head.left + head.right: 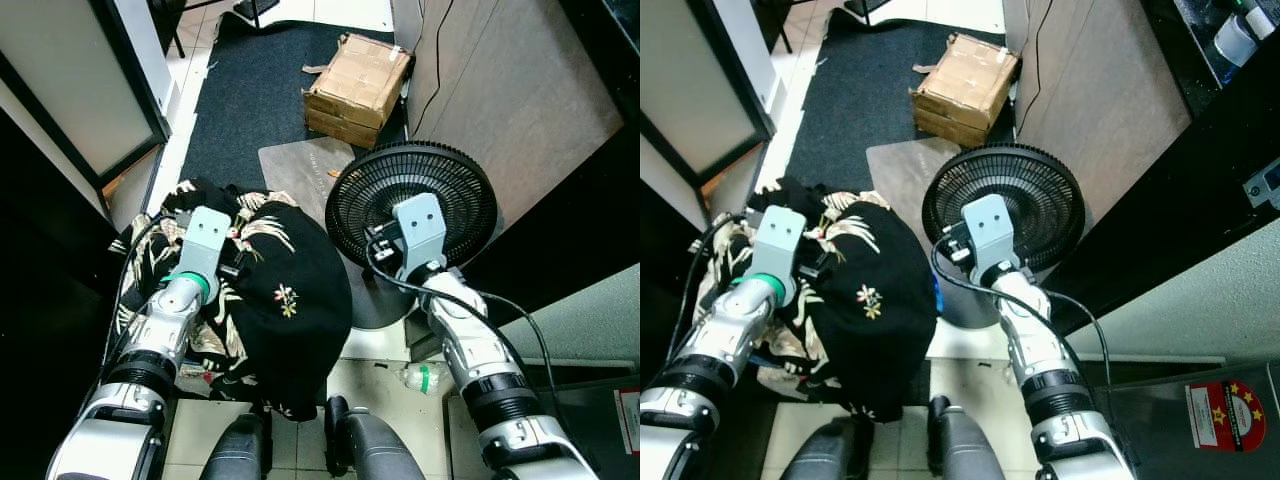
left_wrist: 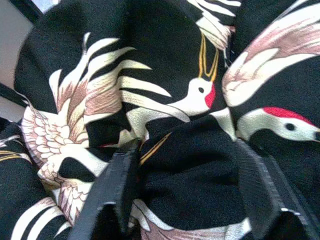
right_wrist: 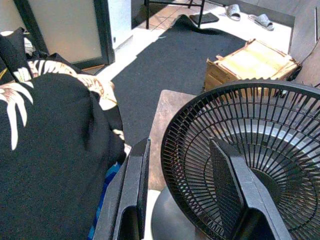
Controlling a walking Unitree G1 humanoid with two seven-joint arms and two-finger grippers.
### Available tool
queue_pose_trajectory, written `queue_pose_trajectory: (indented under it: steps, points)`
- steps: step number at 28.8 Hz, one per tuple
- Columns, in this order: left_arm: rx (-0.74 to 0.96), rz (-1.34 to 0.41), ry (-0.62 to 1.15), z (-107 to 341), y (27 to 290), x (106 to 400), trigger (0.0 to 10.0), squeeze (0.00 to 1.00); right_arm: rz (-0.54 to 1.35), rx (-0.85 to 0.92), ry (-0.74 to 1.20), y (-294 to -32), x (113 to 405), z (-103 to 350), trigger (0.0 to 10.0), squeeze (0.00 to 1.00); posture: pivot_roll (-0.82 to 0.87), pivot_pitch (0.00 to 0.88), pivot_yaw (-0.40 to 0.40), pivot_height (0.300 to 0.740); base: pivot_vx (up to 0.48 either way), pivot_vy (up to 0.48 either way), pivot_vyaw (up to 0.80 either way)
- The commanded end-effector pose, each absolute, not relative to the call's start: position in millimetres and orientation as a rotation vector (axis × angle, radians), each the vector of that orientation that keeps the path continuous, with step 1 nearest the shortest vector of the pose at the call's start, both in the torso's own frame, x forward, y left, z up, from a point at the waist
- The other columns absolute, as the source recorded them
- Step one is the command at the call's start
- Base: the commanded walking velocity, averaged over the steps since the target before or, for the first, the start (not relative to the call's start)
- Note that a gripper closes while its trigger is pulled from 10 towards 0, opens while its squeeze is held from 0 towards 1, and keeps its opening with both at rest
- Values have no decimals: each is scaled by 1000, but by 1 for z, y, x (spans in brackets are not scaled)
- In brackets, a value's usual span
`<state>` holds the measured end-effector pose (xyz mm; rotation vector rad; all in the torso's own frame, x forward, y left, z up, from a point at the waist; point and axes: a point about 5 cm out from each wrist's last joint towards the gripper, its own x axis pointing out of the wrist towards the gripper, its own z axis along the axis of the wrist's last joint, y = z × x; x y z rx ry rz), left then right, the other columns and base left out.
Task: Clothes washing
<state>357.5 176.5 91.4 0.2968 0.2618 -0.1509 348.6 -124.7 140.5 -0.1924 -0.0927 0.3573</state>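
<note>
Left gripper (image 2: 182,172), fingers apart, is at the crane-print garment (image 1: 270,290) at frame left; right gripper (image 3: 182,185), fingers apart, hovers over fan (image 1: 412,200) at center.

The left gripper (image 2: 185,170) is pushed into the pile of black clothes (image 1: 280,300), so in the head views its fingers are hidden behind its grey wrist block. In the wrist view the finger (image 2: 117,185) bases run off the picture at 6 o'clock, and cloth fills the gap between them.

What the clothes sit on is covered up. A bit of blue (image 3: 107,187) peeks out under them; too little shows to name it.

The fan (image 1: 412,205) has its middle hidden by the right arm. The small clear thing (image 1: 420,378) on the floor is too small to name.
</note>
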Motion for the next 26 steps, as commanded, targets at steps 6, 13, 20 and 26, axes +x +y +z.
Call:
queue_pose_trajectory:
  steps: [6,13,20,26]
  points:
    - [322,-136,391,58,184,340,0,0,339,-179,-75,-129,348,135,10000,0,-22,271,27,740,0,0,0]
    - [299,-118,352,63,187,342,0,0,329,-178,-82,-129,350,137,10000,0,-21,250,26,740,0,0,0]
    - [256,-113,258,84,187,350,0,0,326,-174,-94,-128,353,141,10000,0,-21,225,25,740,0,0,0]
    - [148,-180,-65,157,169,353,10000,0,315,-130,-181,-123,356,163,10000,0,-2,160,20,740,0,0,0]
